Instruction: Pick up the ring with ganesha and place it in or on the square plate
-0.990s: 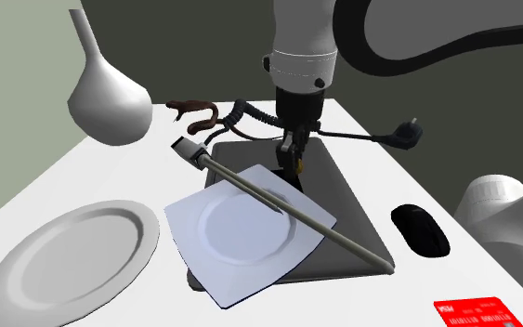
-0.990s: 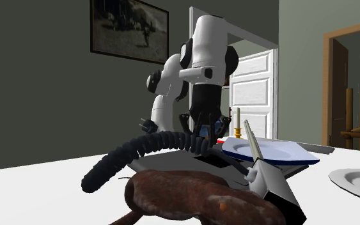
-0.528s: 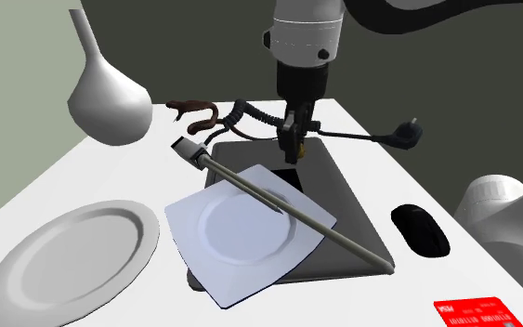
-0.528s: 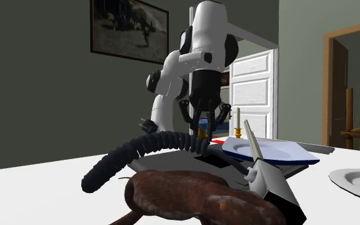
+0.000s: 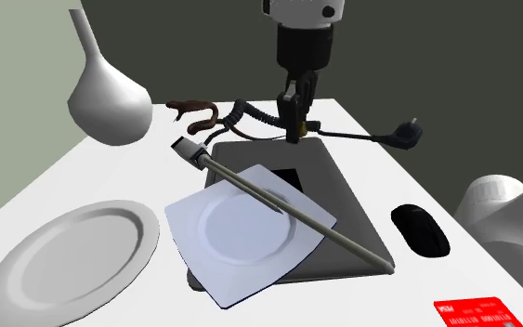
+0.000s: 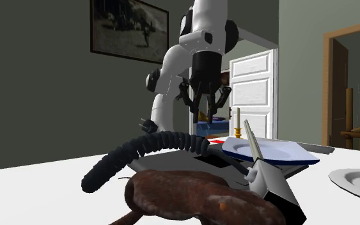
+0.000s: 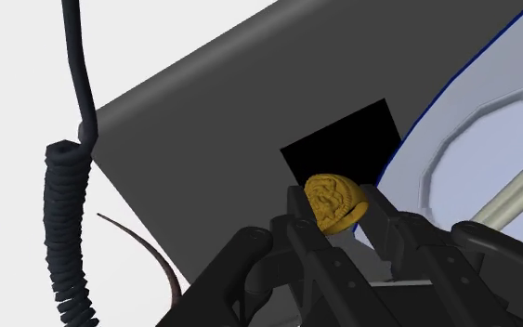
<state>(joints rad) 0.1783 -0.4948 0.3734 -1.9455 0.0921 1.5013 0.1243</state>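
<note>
Shoulder view, grip: the gripper (image 5: 297, 137) hangs above the far end of the grey slab (image 5: 338, 190), fingers narrow; I cannot make out the ring here.
Shoulder view, target: the square plate (image 5: 194, 228) lies at about 7 o'clock from the gripper, well apart from it and resting partly on the slab.
Shoulder view, obstacle: a long rod (image 5: 278, 197) lies across the plate's far corner, between the fingers and the plate's well.
Shoulder view, my plan: I travel toward 7 o'clock with height in hand, pass over the rod, and lower only over the well.
Second exterior view, height: the gripper (image 6: 205, 115) hangs clear above the coiled cable (image 6: 146, 150); the square plate (image 6: 271, 152) sits at 4 o'clock from it.
Second exterior view, caution: I judge the clearance enough, so I add no more lift before moving sideways.
Wrist view, hold: the gold ring (image 7: 332, 197) sits clasped between the fingers of the gripper (image 7: 336, 212), which are narrow and touch it on both sides.
Wrist view, ground below: a black patch (image 7: 343, 149) on the slab lies under the ring, and the plate's blue-edged rim (image 7: 433, 158) is just beside that patch.
Wrist view, release: the ring is small and round, so I judge it may roll; I open the fingers only when it is low over the well.
</note>
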